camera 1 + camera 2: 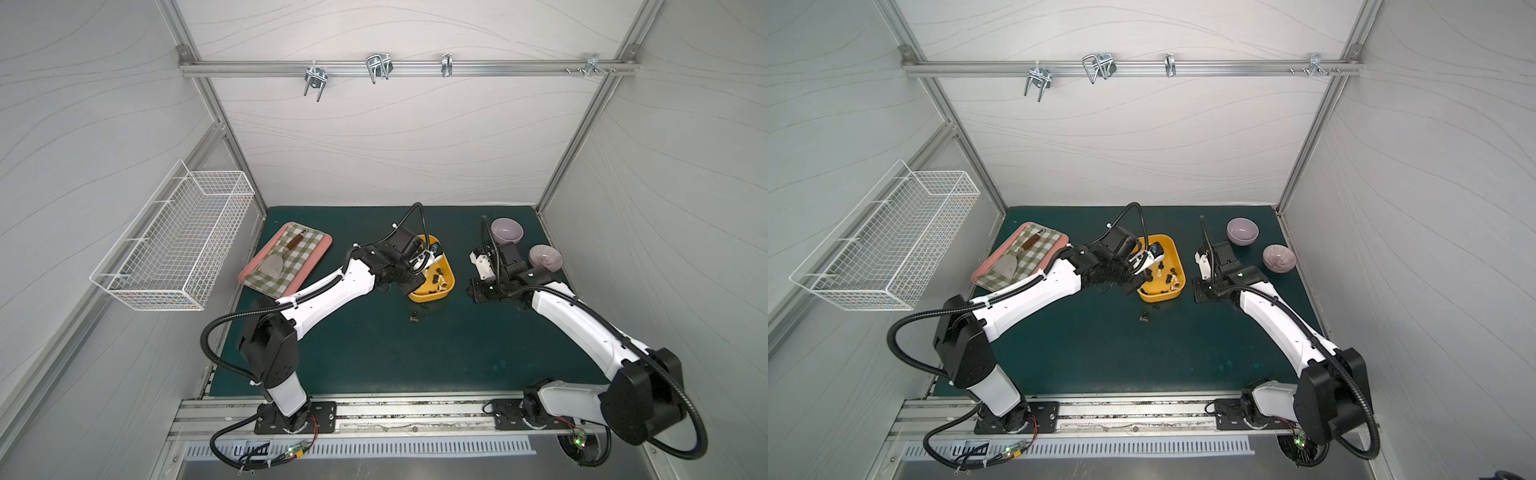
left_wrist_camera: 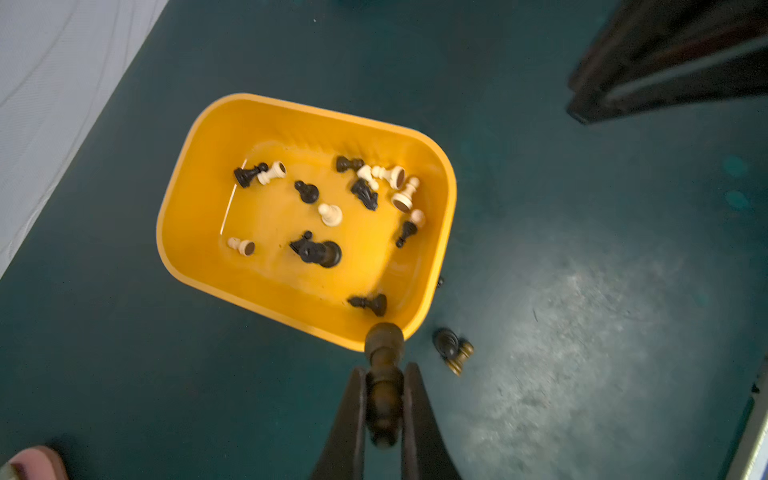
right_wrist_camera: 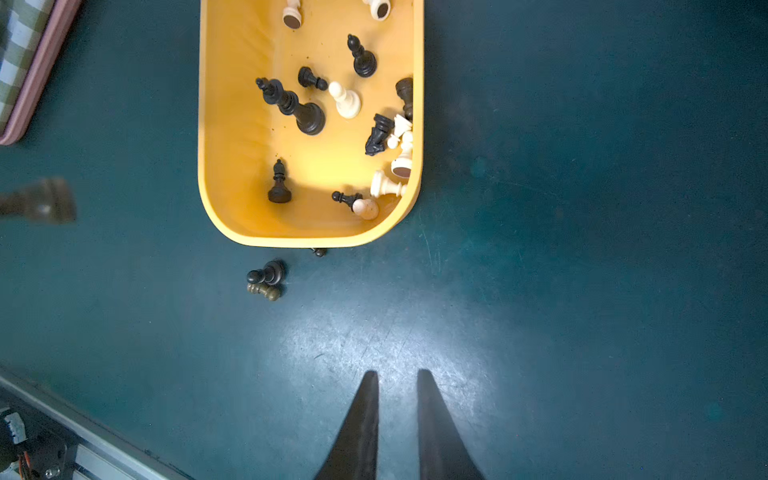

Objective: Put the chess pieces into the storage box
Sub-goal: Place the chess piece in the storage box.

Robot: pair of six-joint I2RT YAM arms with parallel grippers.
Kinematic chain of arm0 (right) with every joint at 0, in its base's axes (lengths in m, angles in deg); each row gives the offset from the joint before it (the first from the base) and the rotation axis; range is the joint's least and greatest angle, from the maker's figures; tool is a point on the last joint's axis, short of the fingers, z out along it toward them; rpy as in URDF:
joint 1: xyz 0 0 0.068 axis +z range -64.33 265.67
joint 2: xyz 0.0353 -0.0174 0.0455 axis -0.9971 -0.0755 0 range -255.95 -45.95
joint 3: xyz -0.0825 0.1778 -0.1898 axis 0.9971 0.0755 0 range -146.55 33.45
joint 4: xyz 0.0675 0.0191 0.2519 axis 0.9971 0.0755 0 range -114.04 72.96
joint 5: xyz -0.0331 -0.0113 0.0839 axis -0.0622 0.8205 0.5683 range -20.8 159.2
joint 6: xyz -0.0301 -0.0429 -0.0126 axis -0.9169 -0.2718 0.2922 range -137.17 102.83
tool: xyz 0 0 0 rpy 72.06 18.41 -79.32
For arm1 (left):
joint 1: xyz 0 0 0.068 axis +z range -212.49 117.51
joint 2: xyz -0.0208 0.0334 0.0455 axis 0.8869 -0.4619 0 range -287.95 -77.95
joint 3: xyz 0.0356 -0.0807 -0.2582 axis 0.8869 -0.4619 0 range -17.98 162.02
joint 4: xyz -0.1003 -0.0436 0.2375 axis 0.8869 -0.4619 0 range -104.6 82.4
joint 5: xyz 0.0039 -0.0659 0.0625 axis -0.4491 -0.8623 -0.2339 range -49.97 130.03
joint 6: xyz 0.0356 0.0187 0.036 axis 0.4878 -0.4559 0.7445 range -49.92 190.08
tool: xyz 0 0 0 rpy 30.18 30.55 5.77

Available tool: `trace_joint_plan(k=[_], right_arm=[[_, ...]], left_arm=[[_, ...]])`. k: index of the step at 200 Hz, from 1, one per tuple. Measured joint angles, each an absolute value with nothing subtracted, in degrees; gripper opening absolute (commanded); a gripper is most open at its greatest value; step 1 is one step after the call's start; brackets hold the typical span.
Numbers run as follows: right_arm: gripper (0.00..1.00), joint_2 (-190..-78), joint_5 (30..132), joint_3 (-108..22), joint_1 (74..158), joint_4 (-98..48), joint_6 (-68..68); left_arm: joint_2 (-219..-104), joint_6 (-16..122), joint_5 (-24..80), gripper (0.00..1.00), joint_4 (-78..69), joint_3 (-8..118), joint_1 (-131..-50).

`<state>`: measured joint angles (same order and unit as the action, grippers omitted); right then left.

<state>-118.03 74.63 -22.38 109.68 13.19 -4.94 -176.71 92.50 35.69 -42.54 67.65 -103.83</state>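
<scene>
1. Left claw [image 2: 384, 374] is pictured pinching a dark brown chess piece [image 2: 384, 343] by its stem, just left of the near left corner of the storage box [image 1: 432, 296]; a pink tray [image 3: 41, 70] with a checked cloth is seen farther left.
2. The yellow storage box is set on the green mat [image 1: 374, 353], toward the far side of the table. More than a dozen chess pieces [image 2: 316, 251], black and cream, are shown tipped over inside it, spread across its floor.
3. Two dark pieces [image 3: 266, 280] are seen touching each other on the mat, just near of the box. A smaller dark piece [image 3: 319, 252] is caught against the box's near wall.
4. Right claw [image 3: 397, 374] is held over bare mat to the right of the box, its fingers drawn almost together with nothing between them.
5. A purple bowl [image 1: 507, 230] and a streaked bowl [image 1: 545, 257] are placed at the far right.
</scene>
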Motion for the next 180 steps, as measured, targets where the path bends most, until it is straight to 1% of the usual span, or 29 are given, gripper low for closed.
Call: trace_joint_plan(k=[25, 64, 118, 180], right_arm=[[0.20, -116.7, 74.3, -21.5, 109.5, 13.4, -4.9], [0.20, -115.5, 74.1, -19.4, 109.4, 14.4, -4.5], [0.20, -114.7, 74.0, -19.3, 108.5, 15.0, -4.5], [0.20, -114.7, 73.9, -19.3, 108.1, 15.1, -4.5]], left_arm=[[-183.6, 92.6, 33.3, 0.02, -43.1, 74.5, -100.1], [-195.4, 92.4, 33.4, 0.02, -44.2, 85.8, -96.8], [-203.4, 89.0, 33.3, 0.03, -43.8, 89.2, -94.3], [-209.9, 86.6, 31.8, 0.05, -43.7, 96.3, -93.2]])
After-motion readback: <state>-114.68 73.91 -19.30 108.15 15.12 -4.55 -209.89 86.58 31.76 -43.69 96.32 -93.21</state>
